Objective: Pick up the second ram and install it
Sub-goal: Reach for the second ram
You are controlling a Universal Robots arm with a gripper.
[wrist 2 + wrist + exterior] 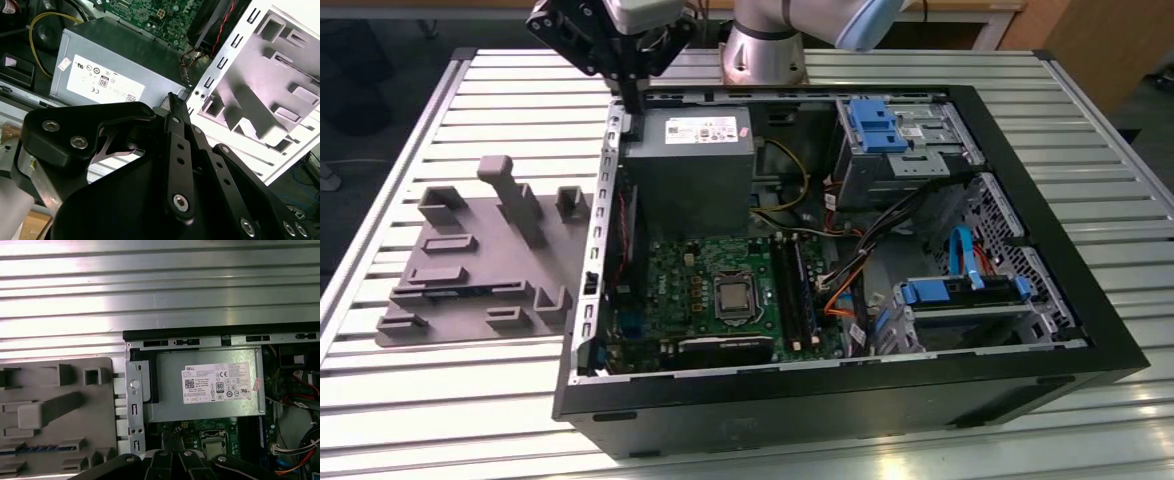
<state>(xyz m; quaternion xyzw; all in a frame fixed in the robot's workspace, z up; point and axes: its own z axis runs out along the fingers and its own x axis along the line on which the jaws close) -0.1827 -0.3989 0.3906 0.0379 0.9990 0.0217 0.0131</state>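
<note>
The second ram (31, 450) lies flat in a groove of the grey moulded holder (60, 410), a slim dark stick with blue-green marks. In the exterior view the ram (464, 291) lies on the holder (474, 260), on the exterior view's left of the open computer case (854, 400). My gripper (628, 104) hangs over the case's back corner, beside the grey power supply (687, 165), well apart from the ram. In the second wrist view the gripper (171, 96) has its slim black fingers together with nothing between them. The motherboard's black slots (794, 290) run along the green board.
The case wall (603, 250) stands between the holder and the motherboard. A tall post (514, 195) rises from the holder. Drive cages with blue clips (894, 130) and loose cables (854, 280) crowd the case's other side. Everything rests on a slatted metal table (454, 400).
</note>
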